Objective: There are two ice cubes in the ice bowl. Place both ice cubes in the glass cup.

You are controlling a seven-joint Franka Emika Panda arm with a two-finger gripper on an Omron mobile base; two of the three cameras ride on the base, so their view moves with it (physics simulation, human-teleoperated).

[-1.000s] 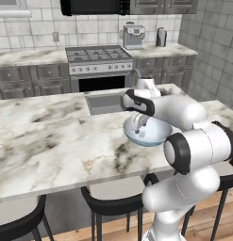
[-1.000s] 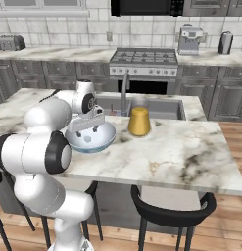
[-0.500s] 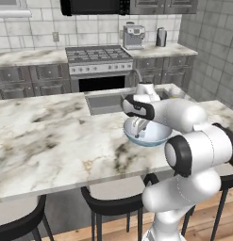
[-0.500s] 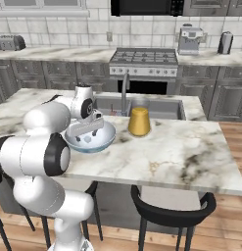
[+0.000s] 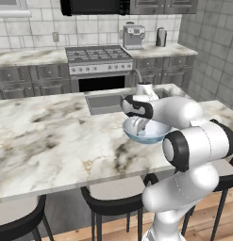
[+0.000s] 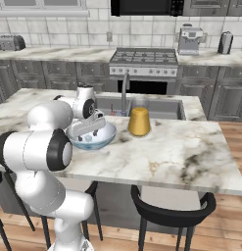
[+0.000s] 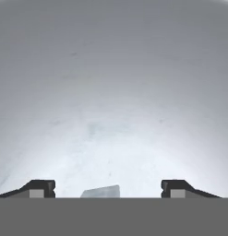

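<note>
Since a second ago the gripper [image 7: 107, 190] has descended into the bowl [image 5: 158, 135], fingers wide apart and empty, straddling a cube [image 7: 100, 191] on the bowl floor, ready to close.

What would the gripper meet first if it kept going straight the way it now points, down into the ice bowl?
Most likely an ice cube: it lies between the open fingertips of the gripper, right at the view's lower edge. Just beyond is the pale inside of the ice bowl. Depth is hard to judge.
</note>
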